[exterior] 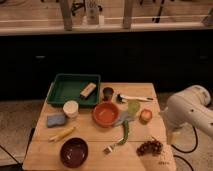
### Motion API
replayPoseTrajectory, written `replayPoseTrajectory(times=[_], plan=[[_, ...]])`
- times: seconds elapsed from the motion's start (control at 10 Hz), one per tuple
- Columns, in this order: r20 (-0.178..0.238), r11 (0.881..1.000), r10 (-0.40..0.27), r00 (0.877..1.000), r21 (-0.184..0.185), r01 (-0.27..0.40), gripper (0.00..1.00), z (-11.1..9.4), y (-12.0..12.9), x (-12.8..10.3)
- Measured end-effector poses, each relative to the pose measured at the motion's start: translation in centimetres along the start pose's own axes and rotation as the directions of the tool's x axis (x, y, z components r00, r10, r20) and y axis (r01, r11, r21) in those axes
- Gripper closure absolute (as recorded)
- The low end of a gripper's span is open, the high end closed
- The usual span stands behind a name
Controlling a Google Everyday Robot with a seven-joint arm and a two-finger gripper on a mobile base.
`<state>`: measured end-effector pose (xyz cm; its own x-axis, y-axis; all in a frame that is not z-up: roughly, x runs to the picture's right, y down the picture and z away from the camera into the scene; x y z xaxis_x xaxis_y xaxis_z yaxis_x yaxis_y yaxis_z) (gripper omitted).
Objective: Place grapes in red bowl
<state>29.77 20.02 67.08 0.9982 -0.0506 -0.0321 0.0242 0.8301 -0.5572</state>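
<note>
Purplish grapes lie loose on counter, just below claw | claw poised at counter edge, likely for pickup; its grip cannot be told | red bowl well apart from claw, upright to receive.

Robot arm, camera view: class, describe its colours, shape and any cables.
The arm is white and glossy, with rounded, bulbous housings. A thin dark cable loops beneath it. The paler gripper hangs below, by the table's right edge. Small dark dots show.
</note>
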Motion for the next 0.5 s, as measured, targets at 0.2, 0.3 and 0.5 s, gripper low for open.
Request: replayPoseTrajectory(times=[0.2, 0.3, 0.5], plan=[[0.011, 1.000, -0.025, 1.000, -0.008, 0.025, 0.20, 2.5, 0.7, -0.4], [0.016, 0.999, -0.030, 0.999, -0.011, 0.031, 0.20, 3.4, 1.1, -0.5], [0.028, 0.999, -0.036, 0.999, -0.019, 0.036, 0.20, 5.1, 2.1, -0.6]])
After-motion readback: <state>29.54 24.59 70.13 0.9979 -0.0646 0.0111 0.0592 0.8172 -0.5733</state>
